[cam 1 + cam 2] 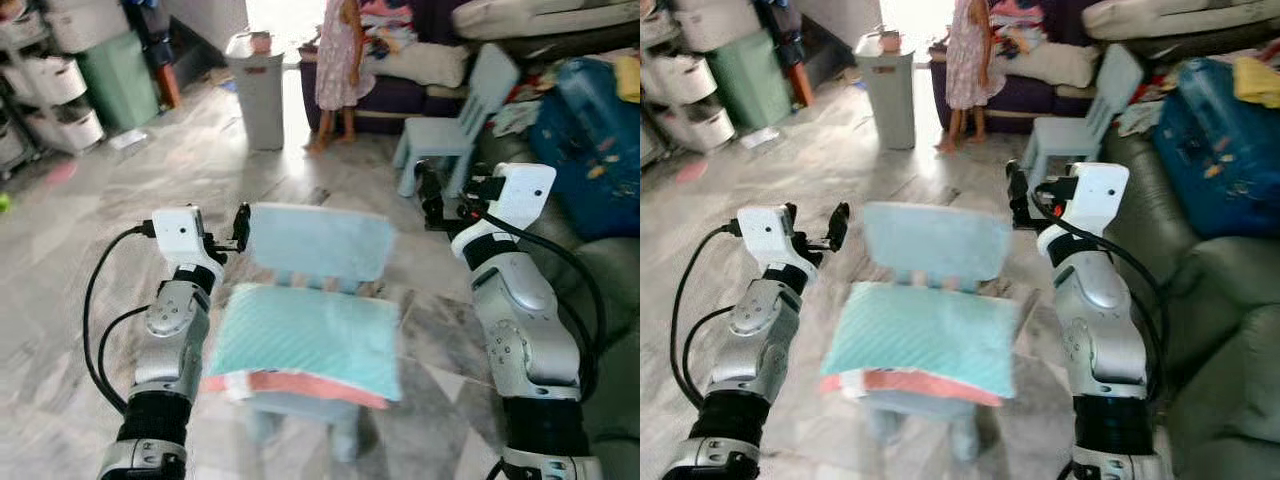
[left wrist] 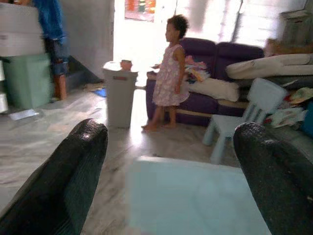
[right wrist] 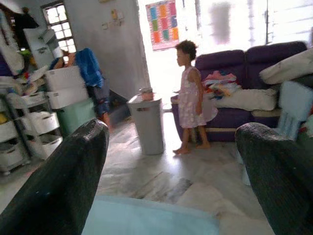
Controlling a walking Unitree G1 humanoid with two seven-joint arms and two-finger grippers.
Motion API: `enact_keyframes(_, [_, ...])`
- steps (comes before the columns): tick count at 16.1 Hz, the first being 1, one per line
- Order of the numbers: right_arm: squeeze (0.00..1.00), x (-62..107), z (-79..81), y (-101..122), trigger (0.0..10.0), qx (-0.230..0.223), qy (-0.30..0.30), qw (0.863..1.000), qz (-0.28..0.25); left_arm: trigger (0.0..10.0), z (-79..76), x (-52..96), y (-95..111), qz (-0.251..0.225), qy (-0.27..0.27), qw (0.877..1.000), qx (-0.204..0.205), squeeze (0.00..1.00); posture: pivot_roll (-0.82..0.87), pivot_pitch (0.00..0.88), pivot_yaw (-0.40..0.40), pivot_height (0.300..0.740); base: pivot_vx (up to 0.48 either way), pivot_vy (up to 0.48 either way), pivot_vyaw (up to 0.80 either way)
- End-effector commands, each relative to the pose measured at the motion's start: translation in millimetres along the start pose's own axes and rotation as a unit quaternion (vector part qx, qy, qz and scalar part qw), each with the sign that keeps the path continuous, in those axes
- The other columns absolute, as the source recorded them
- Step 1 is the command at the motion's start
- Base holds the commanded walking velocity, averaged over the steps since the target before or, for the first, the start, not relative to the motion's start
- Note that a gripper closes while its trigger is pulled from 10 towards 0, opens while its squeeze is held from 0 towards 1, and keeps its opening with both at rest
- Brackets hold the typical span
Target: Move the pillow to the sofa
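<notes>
Pillow (image 1: 305, 340) on chair (image 1: 320, 240)

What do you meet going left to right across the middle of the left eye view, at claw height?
Left claw → backrest of the small blue chair, with the pillow on its seat just below → right claw → blue bag on the grey sofa.

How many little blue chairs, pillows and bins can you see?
Little blue chairs: 2, the near one under the pillow and the far one
Pillows: 2
Bins: 1
Total: 5
</notes>
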State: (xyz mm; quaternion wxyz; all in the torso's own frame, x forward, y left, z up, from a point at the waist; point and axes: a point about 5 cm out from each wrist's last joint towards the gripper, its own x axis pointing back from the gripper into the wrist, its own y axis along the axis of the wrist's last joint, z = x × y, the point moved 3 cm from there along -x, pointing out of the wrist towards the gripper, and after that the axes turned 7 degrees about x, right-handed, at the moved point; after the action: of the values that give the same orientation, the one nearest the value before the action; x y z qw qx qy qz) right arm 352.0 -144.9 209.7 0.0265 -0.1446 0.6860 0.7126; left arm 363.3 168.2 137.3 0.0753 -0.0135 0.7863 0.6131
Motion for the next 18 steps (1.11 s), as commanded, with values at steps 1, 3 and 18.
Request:
enact_keyframes(1, [0.00,-0.5,0.8,7.4,10.0,0.004,0.000,1.000,-0.015,10.0,1.3,-2.1,0.8,0.004,0.003,1.000,-0.002,0.00,-0.18,0.000,0.051,0.740,0.000,0.480,0.00])
enact_keyframes(3, [0.00,-0.3,0.3,7.4,10.0,0.004,-0.002,1.000,-0.016,10.0,0.5,-2.1,0.0,0.006,0.001,1.000,-0.002,0.00,-0.18,0.000,0.052,0.740,0.000,0.480,0.00])
enact_keyframes(18, [0.00,0.4,-9.6,7.4,10.0,0.025,-0.028,0.999,-0.014,10.0,-6.2,-4.3,-12.0,0.037,-0.019,0.998,0.047,0.00,-0.19,0.000,0.052,0.740,0.000,0.096,-0.16])
